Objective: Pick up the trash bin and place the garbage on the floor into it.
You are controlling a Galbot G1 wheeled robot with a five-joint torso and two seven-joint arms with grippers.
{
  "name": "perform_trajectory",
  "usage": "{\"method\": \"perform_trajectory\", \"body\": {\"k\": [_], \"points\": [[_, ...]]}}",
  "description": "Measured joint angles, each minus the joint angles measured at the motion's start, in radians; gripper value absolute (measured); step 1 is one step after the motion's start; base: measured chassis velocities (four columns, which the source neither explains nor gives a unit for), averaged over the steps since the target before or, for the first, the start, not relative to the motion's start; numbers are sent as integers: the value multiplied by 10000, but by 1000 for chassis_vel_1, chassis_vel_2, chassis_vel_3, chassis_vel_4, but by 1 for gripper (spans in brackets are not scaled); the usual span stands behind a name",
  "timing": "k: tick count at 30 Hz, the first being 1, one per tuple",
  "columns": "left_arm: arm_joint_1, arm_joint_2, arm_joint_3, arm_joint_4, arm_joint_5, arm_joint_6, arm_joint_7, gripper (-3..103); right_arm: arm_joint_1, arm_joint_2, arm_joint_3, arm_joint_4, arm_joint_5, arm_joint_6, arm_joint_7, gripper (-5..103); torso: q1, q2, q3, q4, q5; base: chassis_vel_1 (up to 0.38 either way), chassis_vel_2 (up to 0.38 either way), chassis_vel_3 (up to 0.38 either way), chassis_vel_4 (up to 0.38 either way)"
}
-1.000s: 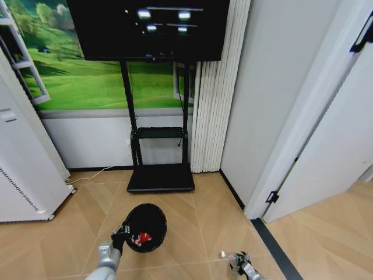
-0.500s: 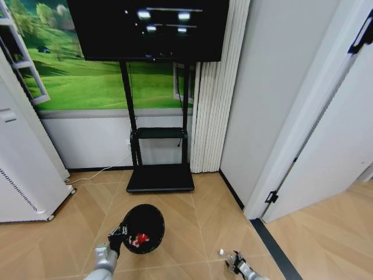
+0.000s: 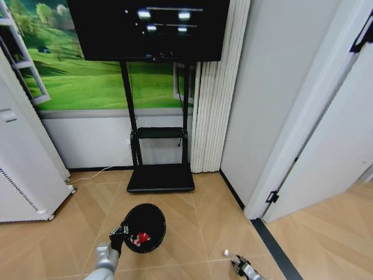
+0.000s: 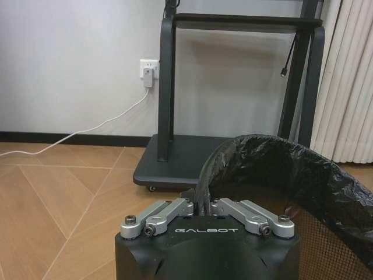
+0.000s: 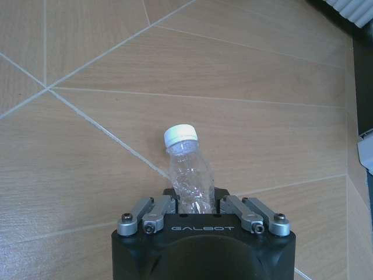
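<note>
The trash bin (image 3: 145,224) is a small round black bin with a black liner, held just above the wooden floor. My left gripper (image 3: 119,233) is shut on its left rim; in the left wrist view the left gripper (image 4: 205,205) pinches the liner edge of the trash bin (image 4: 291,175). A red-and-white piece of garbage (image 3: 140,238) lies inside. My right gripper (image 3: 240,267) is low at the right, shut on a crumpled clear bottle (image 5: 187,178) with a white cap (image 3: 227,253), above bare floor.
A black TV stand (image 3: 161,178) stands against the wall behind the bin, with a white cable (image 3: 96,174) on the floor beside it. A white appliance (image 3: 23,181) is at the left. A door frame (image 3: 303,146) and dark threshold strip (image 3: 271,245) are at the right.
The right gripper with the bottle has shifted slightly lower and to the right. The bin in the left gripper has barely moved.
</note>
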Motion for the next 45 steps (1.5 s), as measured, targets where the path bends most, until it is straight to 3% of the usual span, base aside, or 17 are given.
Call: {"method": "perform_trajectory", "body": {"k": [11,18,25,33,41,45], "points": [[-102,-78,188,81,133,0,16,7,-1023,-832,1899,2000,-19,347,65,25,0,0,-1,1,-6,0,0,0,0],[-335,8,509,218,288,-27,16,7,-2277,-1903,3519,4424,-370,1099,-326,25,0,0,-3,2,-7,0,0,0,0],[-599,72,896,389,405,-39,-5,7,-3178,-2312,4417,6041,-978,1794,-597,25,0,0,-2,2,-9,0,0,0,0],[-1082,56,1404,673,478,-41,-56,7,-3152,-2191,4077,7167,-1213,2254,-658,25,0,0,-2,0,-5,0,0,0,0],[-1931,149,2197,1423,495,-40,-78,7,-1955,-1719,3004,7312,-1232,2387,-613,25,0,0,-1,2,-7,0,0,0,0],[-2851,141,3038,2010,349,6,-156,7,-887,-1160,1983,7166,-1052,2742,-581,25,0,1,-1,0,-8,0,0,0,0]]}}
